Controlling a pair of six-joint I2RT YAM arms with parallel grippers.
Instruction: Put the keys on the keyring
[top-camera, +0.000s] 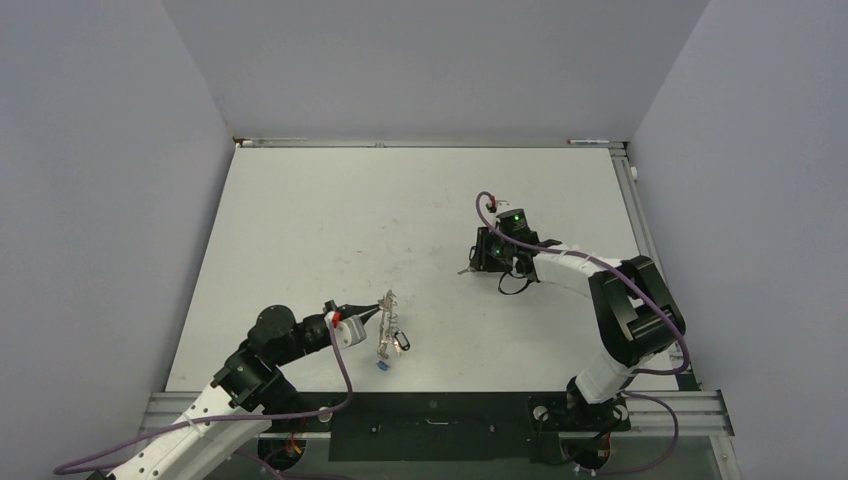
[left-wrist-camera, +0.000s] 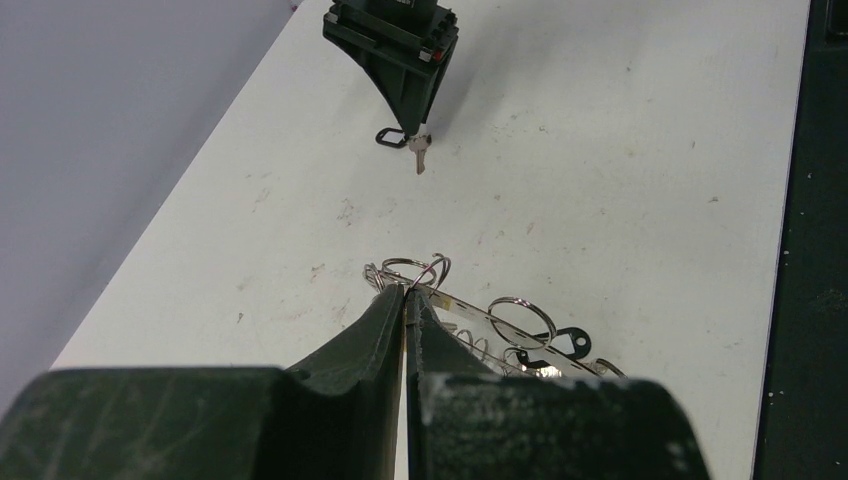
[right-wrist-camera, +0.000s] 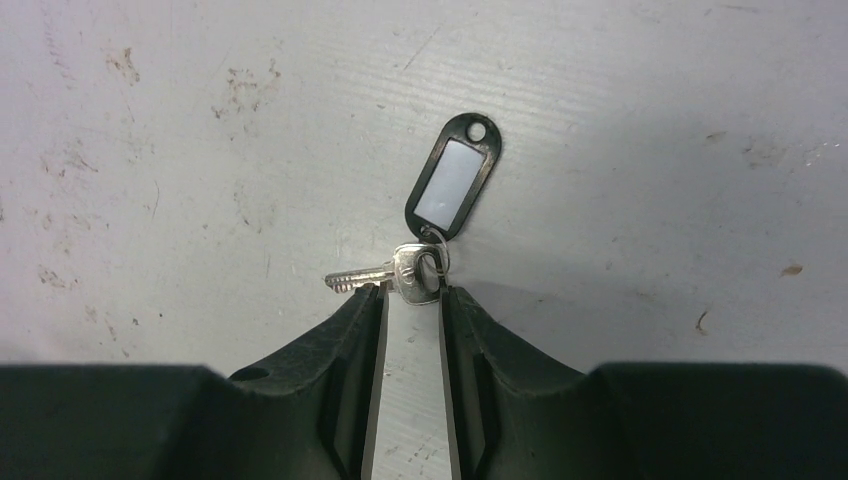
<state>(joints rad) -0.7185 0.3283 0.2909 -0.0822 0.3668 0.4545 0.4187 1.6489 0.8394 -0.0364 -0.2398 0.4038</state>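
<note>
The keyring (left-wrist-camera: 470, 305), a flat silvery ring with small wire loops, stands on edge at the table's near left. My left gripper (left-wrist-camera: 406, 292) is shut on its rim. A black tag (left-wrist-camera: 565, 343) hangs on the keyring, and a blue tag (top-camera: 383, 367) lies under it. In the top view my left gripper (top-camera: 388, 300) sits at the keyring's (top-camera: 385, 328) upper end. At centre right, my right gripper (right-wrist-camera: 415, 290) is part open at the head of a silver key (right-wrist-camera: 412, 272). The key's black tag (right-wrist-camera: 452, 177) lies flat on the table beyond the fingertips.
The white table (top-camera: 330, 220) is walled on the left, back and right. A dark rail (top-camera: 430, 415) runs along the near edge between the arm bases.
</note>
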